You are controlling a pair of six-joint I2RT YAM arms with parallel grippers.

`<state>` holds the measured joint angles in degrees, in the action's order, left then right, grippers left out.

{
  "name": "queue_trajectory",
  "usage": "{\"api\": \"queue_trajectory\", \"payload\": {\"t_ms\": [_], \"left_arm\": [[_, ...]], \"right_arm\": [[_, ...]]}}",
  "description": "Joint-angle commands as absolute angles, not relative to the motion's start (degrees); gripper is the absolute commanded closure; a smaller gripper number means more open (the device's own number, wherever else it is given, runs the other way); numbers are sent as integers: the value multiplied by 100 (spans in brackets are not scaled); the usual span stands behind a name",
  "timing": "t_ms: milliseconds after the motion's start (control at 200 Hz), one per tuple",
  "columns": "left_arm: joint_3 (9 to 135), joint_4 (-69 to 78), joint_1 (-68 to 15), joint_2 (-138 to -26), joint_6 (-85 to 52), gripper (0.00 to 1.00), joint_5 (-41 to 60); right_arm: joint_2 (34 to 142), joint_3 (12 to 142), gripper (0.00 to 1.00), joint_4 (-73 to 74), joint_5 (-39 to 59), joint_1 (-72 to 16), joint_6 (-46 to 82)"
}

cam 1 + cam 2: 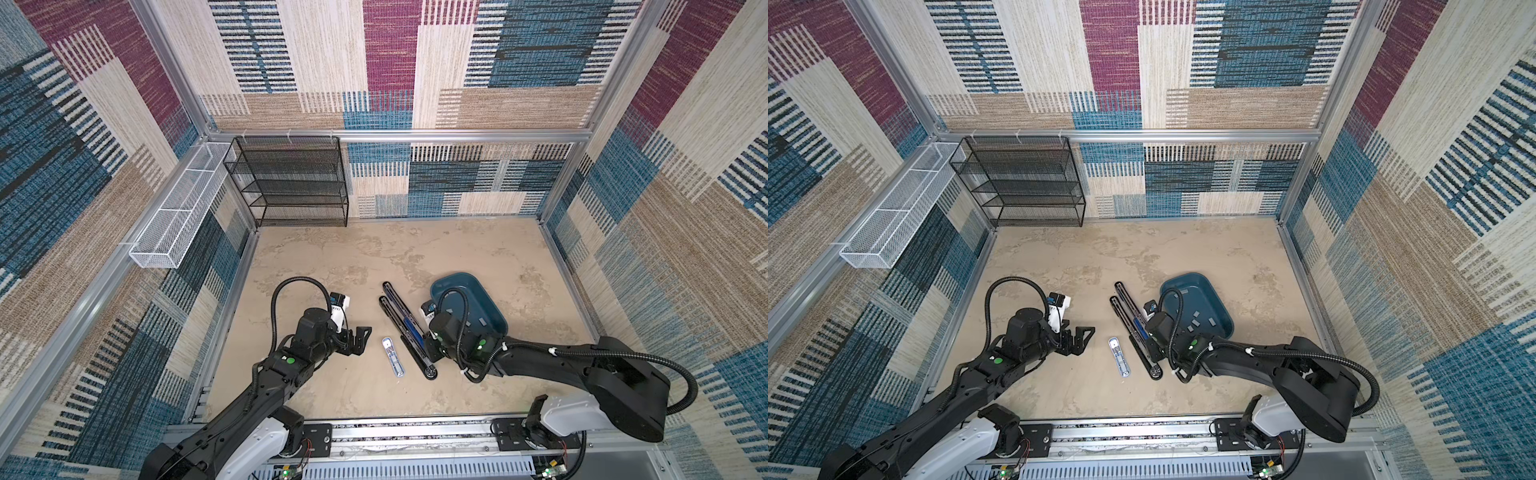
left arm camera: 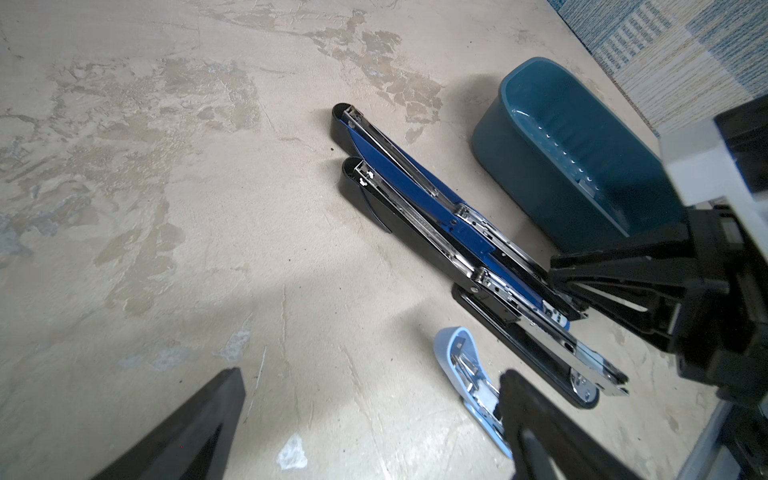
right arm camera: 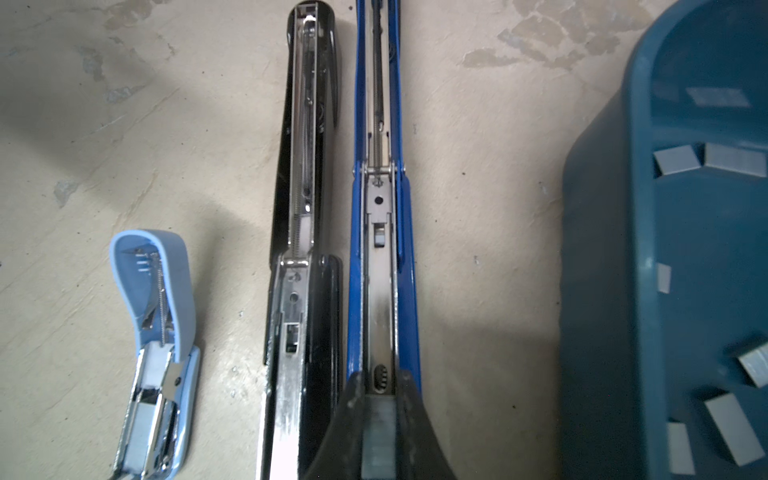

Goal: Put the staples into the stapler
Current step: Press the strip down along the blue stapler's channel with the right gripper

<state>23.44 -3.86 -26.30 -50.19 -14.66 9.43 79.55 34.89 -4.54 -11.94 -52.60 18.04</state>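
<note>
beige mottled tabletop (image 1: 332, 257) runs bare from the stapler tips back to the rear wall. a black wire-mesh shelf (image 1: 291, 183) fills the back-left corner and a white mesh basket (image 1: 166, 224) hangs on the left wall. three staplers lie side by side mid-table, all hinged open: small light-blue plastic stapler (image 3: 153, 291), long black stapler (image 3: 299, 166), long blue stapler (image 3: 355, 249). black and blue are nearly touching, with a narrow strip of table between black and light-blue. teal plastic bin (image 3: 602, 249) sits just beside the blue one on its right, near the right frame rail, with loose grey metal staples (image 3: 735, 160) on its floor. right gripper (image 3: 378, 386) reaches in low from the right, wrist over the bin's near corner, fingertips straddling the blue stapler's metal channel and closed on one grey staple strip (image 3: 378, 440); cannot tell if the strip touches the channel. left gripper (image 1: 362, 340) hovers left of the light-blue stapler, apart from it, jaws spread wide, holding nothing.
</note>
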Motion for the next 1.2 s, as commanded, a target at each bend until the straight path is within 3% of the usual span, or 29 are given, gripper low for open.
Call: {"api": "queue_trajectory", "payload": {"t_ms": [0,761,1192], "left_arm": [[2347,-209,-2627,-5019,-1396,1,1011],[2355,-206,-2626,-5026,-1396,1,1028],[2355,-211,-2624,-5027,-1391,1,1026]], "right_arm": [[7901,3530,94,-528,-1162,-5269,1943],[7726,3441,94,-898,-1203,-5313,2267],[7649,3389,77,-922,-1245,-5325,2320]]}}
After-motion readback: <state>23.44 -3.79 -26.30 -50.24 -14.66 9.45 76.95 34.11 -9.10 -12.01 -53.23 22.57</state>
